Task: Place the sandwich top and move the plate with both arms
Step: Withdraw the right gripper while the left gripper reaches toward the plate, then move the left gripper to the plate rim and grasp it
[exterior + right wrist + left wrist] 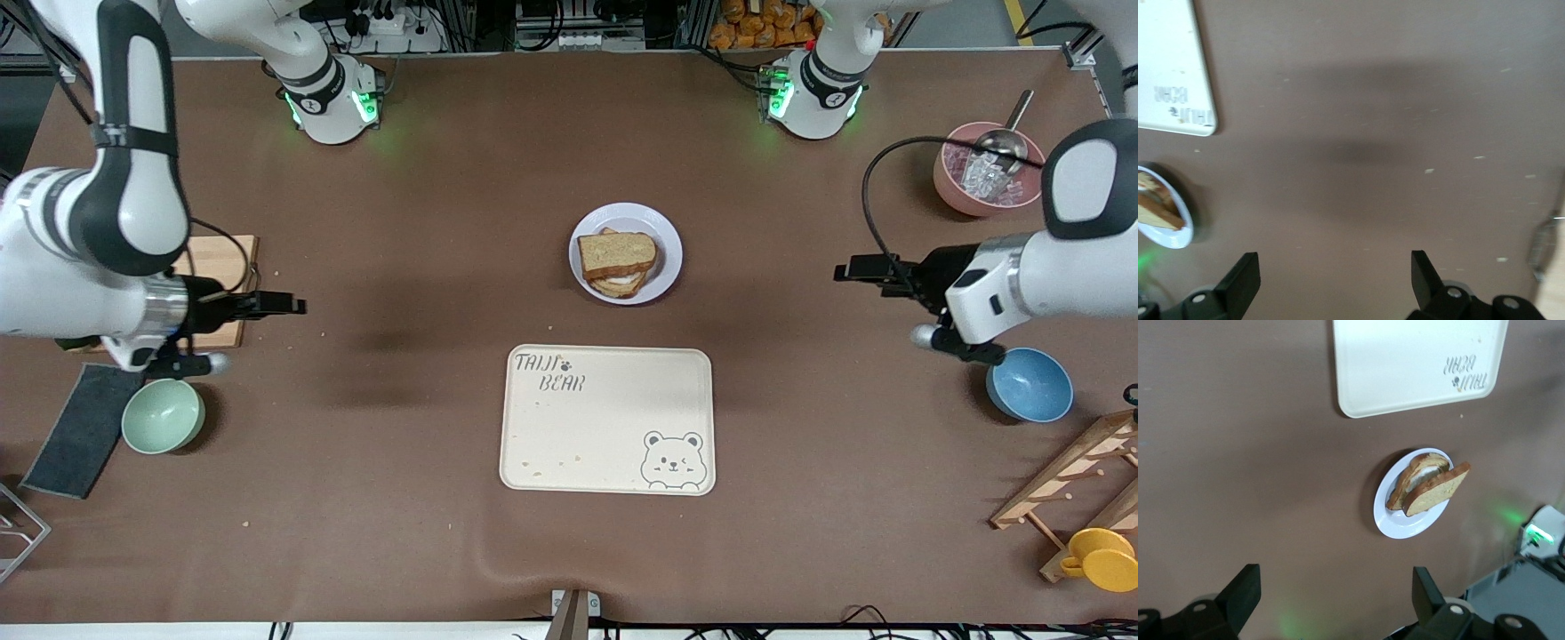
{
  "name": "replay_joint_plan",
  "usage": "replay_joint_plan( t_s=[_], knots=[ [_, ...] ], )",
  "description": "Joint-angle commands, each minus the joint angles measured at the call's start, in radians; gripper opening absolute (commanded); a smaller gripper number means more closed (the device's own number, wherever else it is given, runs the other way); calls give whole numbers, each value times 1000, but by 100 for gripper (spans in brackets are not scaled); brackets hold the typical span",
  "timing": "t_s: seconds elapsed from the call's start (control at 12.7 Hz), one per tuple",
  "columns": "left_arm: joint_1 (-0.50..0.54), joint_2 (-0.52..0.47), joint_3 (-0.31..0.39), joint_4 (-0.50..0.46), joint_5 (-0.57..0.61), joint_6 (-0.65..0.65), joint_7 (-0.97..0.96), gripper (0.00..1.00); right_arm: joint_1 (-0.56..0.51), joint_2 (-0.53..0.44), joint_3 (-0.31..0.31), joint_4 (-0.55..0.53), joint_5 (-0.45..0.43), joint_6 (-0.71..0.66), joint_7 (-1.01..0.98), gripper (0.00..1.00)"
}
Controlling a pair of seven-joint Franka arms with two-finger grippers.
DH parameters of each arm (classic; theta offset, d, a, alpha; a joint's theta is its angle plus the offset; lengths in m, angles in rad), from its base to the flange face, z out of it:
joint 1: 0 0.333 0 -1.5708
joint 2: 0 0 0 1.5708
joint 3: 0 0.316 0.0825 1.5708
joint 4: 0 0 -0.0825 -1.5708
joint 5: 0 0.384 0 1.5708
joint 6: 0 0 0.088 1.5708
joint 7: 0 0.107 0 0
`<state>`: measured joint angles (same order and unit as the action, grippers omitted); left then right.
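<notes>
1. A brown tabletop (427,498) fills the front view, with both arm bases along its top edge and cluttered shelving above that edge.
2. The plate (669,253) sits near the middle of the tabletop, closer to the edge where the bases stand than the cream tray (607,419) is.
3. The sandwich top (615,253) lies on the plate over an egg-topped toast slice (620,284) (in the left wrist view the brown slice leans at a tilt against the lower one rather than lying flat).
4. The tray, printed with a bear and lettering, lies just nearer the front camera than the plate, apart from it, with only crumbs on it.
5. The left pincer (858,269) hangs over bare tabletop toward the left arm's end, well apart from the plate; its fingers (1241,597) stand wide open and hold nothing.
6. The right pincer (284,305) hangs over the tabletop toward the right arm's end, beside a wooden board (222,267); its fingers (1238,283) are likewise spread wide and empty.
7. Toward the right arm's end, a pale green bowl (163,415) and a dark grey cloth (82,428) lie near the tabletop's edge.
8. Toward the left arm's end stand a blue bowl (1031,387), a pink bowl (956,191) with a metal scoop (1005,138) in it, a wooden rack (1076,471) and a yellow cup (1102,558) by the corner.
</notes>
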<state>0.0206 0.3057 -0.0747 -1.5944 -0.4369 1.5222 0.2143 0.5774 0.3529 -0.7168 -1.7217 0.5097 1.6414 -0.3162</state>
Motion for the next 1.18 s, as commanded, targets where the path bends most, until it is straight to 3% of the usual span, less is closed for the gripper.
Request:
replay_joint_plan(
  t_s=[0.0,0.31,0.55,0.86,1.1],
  knots=[
    [39,45,-2,-40,-136,22,176,100,-78,11,10,82,-78,-23,-104,100],
    [90,39,-2,-200,-241,64,385,100,-211,9,7,181,-143,-43,-386,100],
    [87,39,-13,-320,-287,160,427,100,-244,9,8,327,-220,-150,-397,100],
    [1,101,-59,-381,-380,343,428,100,-217,3,14,454,-212,-232,-367,100],
    [-59,115,-60,-427,-417,388,456,100,-206,-3,19,493,-204,-232,-360,100]
  ],
)
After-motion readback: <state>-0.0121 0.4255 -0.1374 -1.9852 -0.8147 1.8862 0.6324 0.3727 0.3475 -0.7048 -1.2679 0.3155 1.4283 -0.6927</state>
